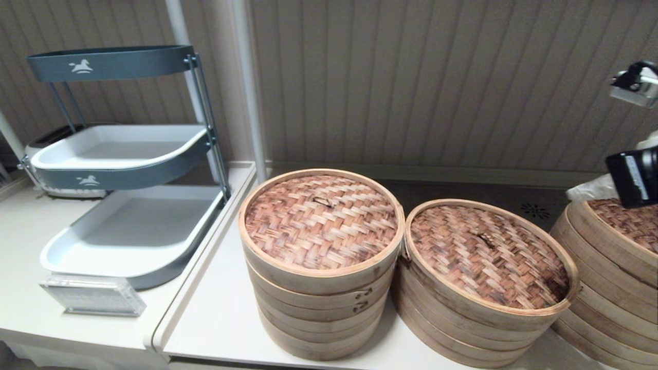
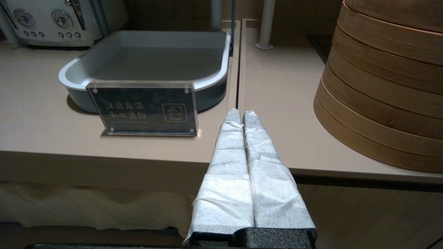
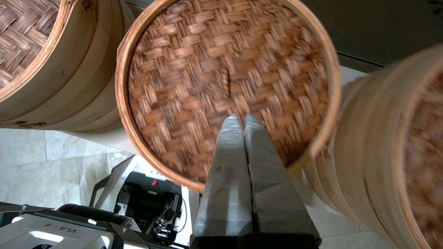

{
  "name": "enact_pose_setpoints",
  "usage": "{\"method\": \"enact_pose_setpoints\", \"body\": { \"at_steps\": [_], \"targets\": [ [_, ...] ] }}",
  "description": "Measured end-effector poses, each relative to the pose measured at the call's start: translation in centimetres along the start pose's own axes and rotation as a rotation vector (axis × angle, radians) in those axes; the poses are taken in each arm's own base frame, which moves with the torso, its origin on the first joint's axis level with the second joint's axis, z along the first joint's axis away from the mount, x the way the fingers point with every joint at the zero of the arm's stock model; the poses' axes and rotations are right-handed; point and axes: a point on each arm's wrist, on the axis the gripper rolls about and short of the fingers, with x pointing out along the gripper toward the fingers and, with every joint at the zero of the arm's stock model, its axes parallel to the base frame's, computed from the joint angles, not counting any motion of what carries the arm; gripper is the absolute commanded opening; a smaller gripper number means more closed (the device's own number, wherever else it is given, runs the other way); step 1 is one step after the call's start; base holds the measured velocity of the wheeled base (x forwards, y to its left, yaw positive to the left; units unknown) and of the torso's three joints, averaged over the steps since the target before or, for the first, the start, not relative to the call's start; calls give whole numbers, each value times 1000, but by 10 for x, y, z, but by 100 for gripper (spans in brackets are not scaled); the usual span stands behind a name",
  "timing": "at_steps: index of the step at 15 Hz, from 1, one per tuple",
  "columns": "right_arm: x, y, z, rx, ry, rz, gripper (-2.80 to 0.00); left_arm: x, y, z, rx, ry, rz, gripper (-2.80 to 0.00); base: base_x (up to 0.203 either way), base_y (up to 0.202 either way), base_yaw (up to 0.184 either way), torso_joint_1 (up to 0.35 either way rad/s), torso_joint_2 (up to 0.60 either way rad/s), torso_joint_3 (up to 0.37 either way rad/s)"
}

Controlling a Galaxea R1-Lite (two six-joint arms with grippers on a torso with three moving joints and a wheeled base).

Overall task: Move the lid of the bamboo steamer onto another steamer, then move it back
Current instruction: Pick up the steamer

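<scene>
While three bamboo steamers are standing in a row on the table [image 1: 216,318], the right gripper [image 3: 243,119] is hovering above the middle one with its fabric-wrapped fingers [image 3: 228,162] pressed together and nothing between them. In the right wrist view its tip is lying over the bamboo steamer lid [image 1: 488,255], just short of the small loop handle [image 3: 225,81] at the lid's centre; whether it is touching the weave cannot be told. That lid, with its reddish-brown woven top and pale rim band, is sitting on the middle steamer stack [image 1: 457,334], slightly tilted in the head view. Just beside it, on the robot's left, a taller steamer stack [image 1: 318,308] is carrying its own woven lid [image 1: 321,221], and the two stacks are nearly touching at their rims. A third steamer [image 1: 611,288], also lidded, is standing at the right edge of the head view, partly behind the right arm's dark housing [image 1: 635,174]. The left gripper [image 2: 242,114] is resting low in front of the table edge, its white-wrapped fingers [image 2: 226,162] closed against each other and holding nothing. Beyond it are standing a clear acrylic sign [image 2: 143,108], a grey tiered tray rack [image 1: 128,226] and a pale toaster [image 2: 62,20].
</scene>
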Motion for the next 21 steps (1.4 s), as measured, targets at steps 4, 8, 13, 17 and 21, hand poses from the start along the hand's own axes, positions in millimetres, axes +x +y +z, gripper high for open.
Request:
{"method": "enact_pose_setpoints", "body": {
  "at_steps": [4,8,13,17,21],
  "targets": [
    [43,3,14,-10,83,25,0,0,0,0,0,0,0,-280,0,0,0,0,0,0],
    [70,3,16,-7,147,25,0,0,0,0,0,0,0,-280,0,0,0,0,0,0],
    [100,5,6,-12,248,27,0,0,0,0,0,0,0,-280,0,0,0,0,0,0],
    [120,4,1,-14,244,16,0,0,0,0,1,0,0,-280,0,0,0,0,0,0],
    [133,4,-1,-21,236,-26,0,0,0,0,0,0,0,-280,0,0,0,0,0,0]
  ]
}}
